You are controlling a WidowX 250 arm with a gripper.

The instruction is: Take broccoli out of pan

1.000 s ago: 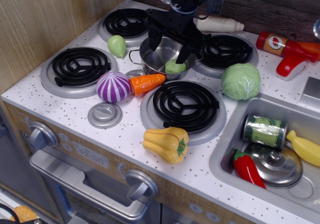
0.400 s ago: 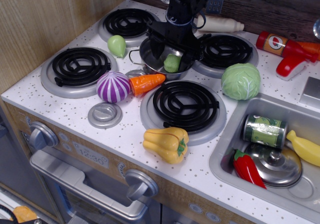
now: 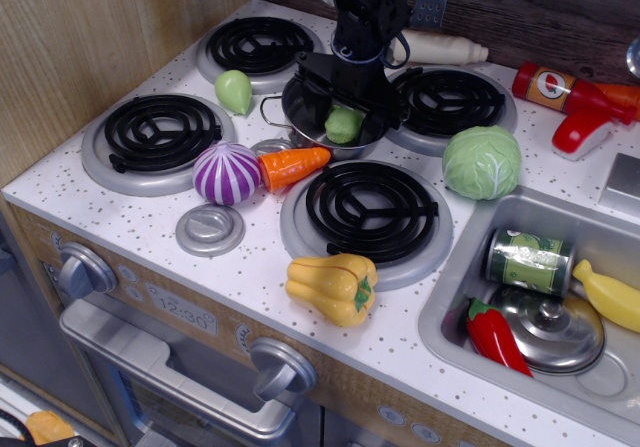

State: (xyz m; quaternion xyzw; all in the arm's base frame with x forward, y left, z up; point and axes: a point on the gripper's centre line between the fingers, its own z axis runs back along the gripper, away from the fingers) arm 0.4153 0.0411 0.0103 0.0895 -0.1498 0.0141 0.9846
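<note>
- One black gripper [image 3: 344,119] hangs over the pan [image 3: 300,117] at the middle of the toy stove, its jaws open on either side of the broccoli [image 3: 343,125], which they have yet to pinch.
- Broccoli sits at the pan's front rim, low against the steel wall; whether it is clear of the pan floor I cannot tell from where I stand.
- To my eye the grasp is not yet made and lowering around the broccoli to grip it is the step in hand; nothing has left the pan yet.
- Next, I'd judge, it needs to close the jaws on the lump, then a straight rise until the lump clears the rim, then a carry to bare counter. The wire loop handle [image 3: 268,112] on the pan's left and the carrot [image 3: 293,165] just in front are the things to steer past.
- Risk as I see it: the pan is light and might drag or tip if the fingers catch its wall.
- As for the way it points, the broccoli is a rounded lump, a touch taller than wide here, so its long axis seems roughly upright, lying between the fingers. No stalk end shows, so I can't say which end is up.
- Nearby, a pale green pear-shaped piece [image 3: 233,91] lies left of the pan, and the cabbage [image 3: 482,162] well off to the right.
</note>
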